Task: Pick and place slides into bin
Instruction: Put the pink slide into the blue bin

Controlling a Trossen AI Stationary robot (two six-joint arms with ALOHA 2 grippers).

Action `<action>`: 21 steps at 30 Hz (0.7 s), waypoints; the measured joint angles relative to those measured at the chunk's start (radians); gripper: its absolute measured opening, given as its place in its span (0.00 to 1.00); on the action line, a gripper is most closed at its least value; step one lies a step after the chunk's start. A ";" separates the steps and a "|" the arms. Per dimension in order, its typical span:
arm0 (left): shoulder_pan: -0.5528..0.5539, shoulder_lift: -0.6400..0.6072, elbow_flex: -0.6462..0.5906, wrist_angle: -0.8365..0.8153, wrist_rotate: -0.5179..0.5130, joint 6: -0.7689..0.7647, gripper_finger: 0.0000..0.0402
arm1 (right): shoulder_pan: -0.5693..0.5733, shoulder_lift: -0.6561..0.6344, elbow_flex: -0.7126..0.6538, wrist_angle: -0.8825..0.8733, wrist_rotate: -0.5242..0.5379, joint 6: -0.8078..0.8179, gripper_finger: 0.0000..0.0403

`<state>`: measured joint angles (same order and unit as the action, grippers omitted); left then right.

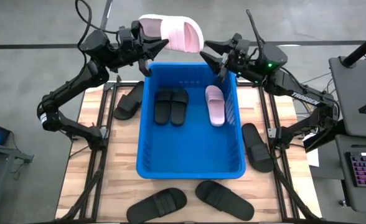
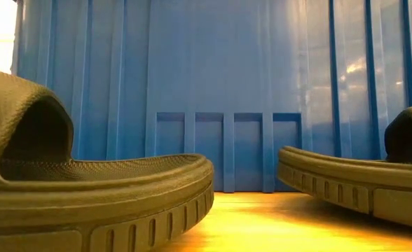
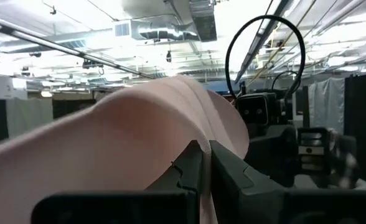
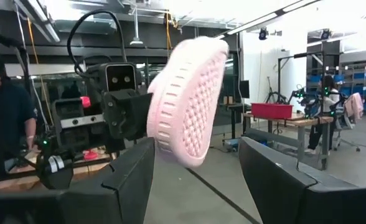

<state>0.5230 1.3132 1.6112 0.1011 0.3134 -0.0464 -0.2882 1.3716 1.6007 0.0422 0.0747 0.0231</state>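
A pale pink slide (image 1: 173, 32) hangs high over the far rim of the blue bin (image 1: 147, 143), with my left gripper (image 1: 161, 45) shut on it. My right gripper (image 1: 215, 59) stands open just right of that slide, its fingers apart in the right wrist view (image 4: 195, 149), which faces the slide's sole (image 4: 189, 99). Two black slides (image 1: 171, 104) and another pink slide (image 1: 215, 104) lie on the bin's floor. Black slides lie on the table left (image 1: 130, 99) and right (image 1: 258, 146) of the bin, and two at its near side (image 1: 158, 204) (image 1: 223, 199). My left gripper pinches the pink slide's edge (image 3: 206, 186) between its two fingers, a thin strip of pink showing between them. The fingers come at it about level, from the table's left. The slide is lifted clear, tipped on its side, its sole toward my right arm.
The low view shows two black slides (image 2: 87, 189) (image 2: 360, 182) on the wooden table before the bin's ribbed wall (image 2: 227, 91). A keyboard (image 1: 365, 171) and equipment stand off the table's right side. A person (image 4: 2, 118) stands in the room behind.
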 joint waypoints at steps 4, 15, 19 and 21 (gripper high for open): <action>0.001 -0.001 0.000 0.002 -0.006 0.035 0.00 | 0.000 0.000 0.006 0.000 -0.002 0.029 0.56; -0.002 -0.004 0.000 0.007 0.054 0.026 0.00 | 0.000 0.004 0.006 0.000 0.005 0.024 0.56; -0.002 0.003 0.000 0.032 0.057 0.025 0.00 | 0.000 0.004 0.006 0.000 0.006 0.026 0.56; -0.002 0.013 0.000 0.046 0.080 0.025 0.00 | 0.000 0.005 0.006 0.001 0.008 0.025 0.56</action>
<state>0.5213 1.3260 1.6108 0.1468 0.3936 -0.0212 -0.2886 1.3762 1.6066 0.0429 0.0826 0.0479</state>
